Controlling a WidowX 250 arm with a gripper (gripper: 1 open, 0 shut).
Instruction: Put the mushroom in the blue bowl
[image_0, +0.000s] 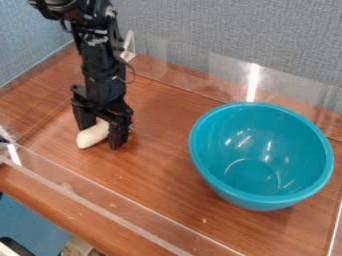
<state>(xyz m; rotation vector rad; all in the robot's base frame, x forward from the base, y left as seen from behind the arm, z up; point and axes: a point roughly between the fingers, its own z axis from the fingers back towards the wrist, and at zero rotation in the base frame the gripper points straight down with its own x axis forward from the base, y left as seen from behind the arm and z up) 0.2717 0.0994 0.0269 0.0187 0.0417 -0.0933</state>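
The black tool (103, 124) points straight down at the left of the wooden tabletop (160, 190), its jaws spread wide and set astride the mushroom (91, 137), apparently lined up to pinch it; nothing is grasped yet. The mushroom lies on its side, stubby and cream-white. The blue bowl (261, 156), deep, round and glossy, waits well apart on the right, empty.

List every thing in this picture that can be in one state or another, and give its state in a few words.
tool: open, pointing down, fingers either side of the mushroom
mushroom: lying on the table, not in the bowl
blue bowl: upright, empty
table: bears the bowl and mushroom
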